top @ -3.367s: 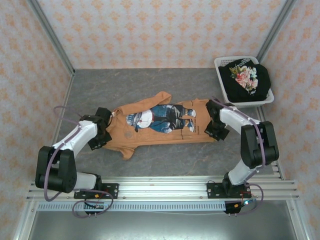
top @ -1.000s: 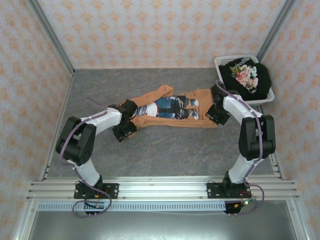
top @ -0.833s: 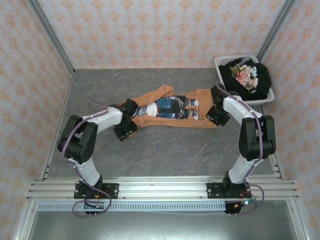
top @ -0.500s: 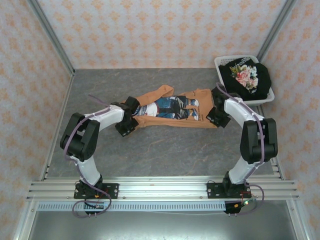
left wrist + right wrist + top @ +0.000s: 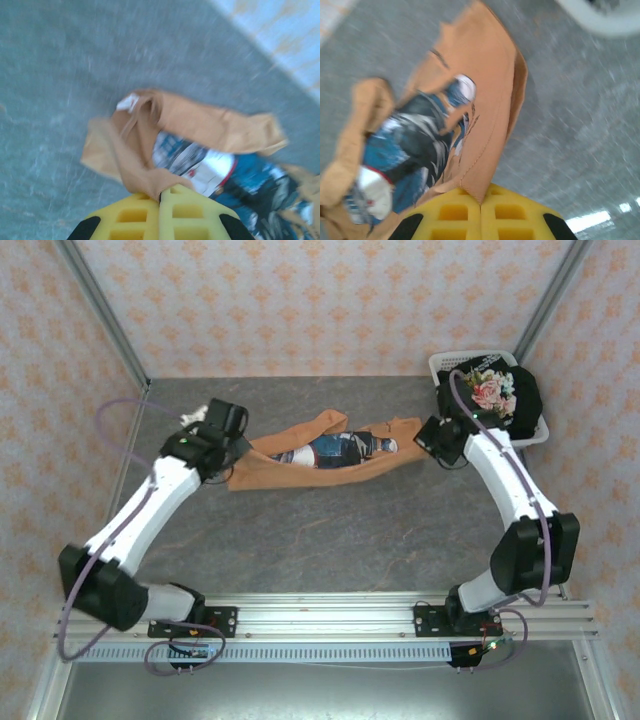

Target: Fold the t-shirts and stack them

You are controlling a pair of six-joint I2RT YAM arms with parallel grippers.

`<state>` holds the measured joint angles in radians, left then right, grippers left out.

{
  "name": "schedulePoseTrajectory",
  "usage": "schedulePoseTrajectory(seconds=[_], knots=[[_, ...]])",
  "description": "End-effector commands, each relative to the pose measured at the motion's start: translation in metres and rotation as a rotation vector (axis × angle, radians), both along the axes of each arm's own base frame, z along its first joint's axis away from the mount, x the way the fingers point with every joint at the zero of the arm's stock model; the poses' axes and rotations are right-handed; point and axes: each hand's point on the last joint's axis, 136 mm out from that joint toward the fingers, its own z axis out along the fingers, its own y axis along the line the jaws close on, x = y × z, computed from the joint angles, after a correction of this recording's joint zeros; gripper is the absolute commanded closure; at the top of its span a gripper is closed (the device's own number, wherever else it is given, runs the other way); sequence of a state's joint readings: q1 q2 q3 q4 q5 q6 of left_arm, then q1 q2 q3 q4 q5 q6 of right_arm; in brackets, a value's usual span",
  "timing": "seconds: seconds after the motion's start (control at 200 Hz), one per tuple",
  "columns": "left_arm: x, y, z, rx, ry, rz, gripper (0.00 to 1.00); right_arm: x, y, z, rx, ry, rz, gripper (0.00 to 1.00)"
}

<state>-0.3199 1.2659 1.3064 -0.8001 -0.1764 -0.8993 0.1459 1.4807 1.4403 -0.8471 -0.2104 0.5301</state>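
Observation:
The orange t-shirt (image 5: 320, 452) with its blue-and-white cartoon print has its near edge lifted between both grippers, while its back part still lies on the grey table. My left gripper (image 5: 228, 436) is shut on its left end; in the left wrist view the orange t-shirt (image 5: 140, 165) is pinched between the yellow fingers (image 5: 135, 217) of the left gripper (image 5: 161, 195). My right gripper (image 5: 432, 434) is shut on the right hem, and the right wrist view shows the orange t-shirt (image 5: 485, 125) clamped in the right gripper (image 5: 481, 197). The black t-shirt (image 5: 495, 398) with pink flowers lies in the basket.
A white plastic laundry basket (image 5: 444, 365) stands at the back right corner, close behind the right arm. Patterned walls enclose the grey table (image 5: 320, 540) on three sides. An aluminium rail (image 5: 320, 620) runs along the near edge.
Both grippers have lifted and moved toward the back, raising the near edge of the orange shirt off the table. It has gone from lying partly bunched to being partly lifted between them.

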Motion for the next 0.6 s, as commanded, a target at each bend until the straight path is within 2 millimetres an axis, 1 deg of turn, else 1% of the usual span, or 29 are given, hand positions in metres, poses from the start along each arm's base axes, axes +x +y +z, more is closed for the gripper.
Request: schedulePoseTrajectory(seconds=[0.0, 0.065, 0.12, 0.2, 0.225, 0.235, 0.26, 0.345, 0.43, 0.485, 0.565, 0.595], knots=[[-0.028, 0.033, 0.038, 0.098, -0.075, 0.073, 1.0, -0.006, -0.001, 0.062, -0.001, -0.156, 0.025, 1.0], [-0.042, 0.04, 0.067, 0.07, -0.178, 0.094, 1.0, -0.011, 0.0, 0.092, 0.022, -0.236, 0.03, 1.0], [-0.055, 0.046, 0.092, 0.043, -0.267, 0.11, 1.0, -0.02, 0.002, 0.118, 0.044, -0.312, 0.037, 1.0], [-0.073, 0.053, 0.132, 0.0, -0.406, 0.116, 1.0, -0.04, 0.004, 0.157, 0.078, -0.44, 0.058, 1.0], [-0.079, 0.055, 0.145, -0.011, -0.447, 0.117, 1.0, -0.041, 0.005, 0.163, 0.087, -0.466, 0.067, 1.0], [-0.08, 0.055, 0.149, -0.014, -0.461, 0.117, 1.0, -0.049, 0.004, 0.174, 0.092, -0.5, 0.068, 1.0], [-0.086, 0.057, 0.163, -0.023, -0.499, 0.119, 1.0, -0.057, 0.005, 0.188, 0.104, -0.554, 0.076, 1.0], [-0.101, 0.063, 0.208, -0.033, -0.609, 0.112, 1.0, -0.08, 0.005, 0.224, 0.14, -0.682, 0.092, 1.0], [-0.108, 0.065, 0.249, -0.029, -0.688, 0.104, 1.0, -0.093, 0.009, 0.248, 0.177, -0.74, 0.11, 1.0], [-0.106, 0.065, 0.269, -0.023, -0.715, 0.105, 1.0, -0.092, 0.013, 0.258, 0.208, -0.754, 0.119, 1.0], [-0.097, 0.065, 0.287, 0.001, -0.709, 0.114, 1.0, -0.082, 0.018, 0.269, 0.254, -0.768, 0.118, 1.0], [-0.089, 0.064, 0.289, 0.016, -0.687, 0.117, 1.0, -0.073, 0.02, 0.27, 0.27, -0.765, 0.112, 1.0]])
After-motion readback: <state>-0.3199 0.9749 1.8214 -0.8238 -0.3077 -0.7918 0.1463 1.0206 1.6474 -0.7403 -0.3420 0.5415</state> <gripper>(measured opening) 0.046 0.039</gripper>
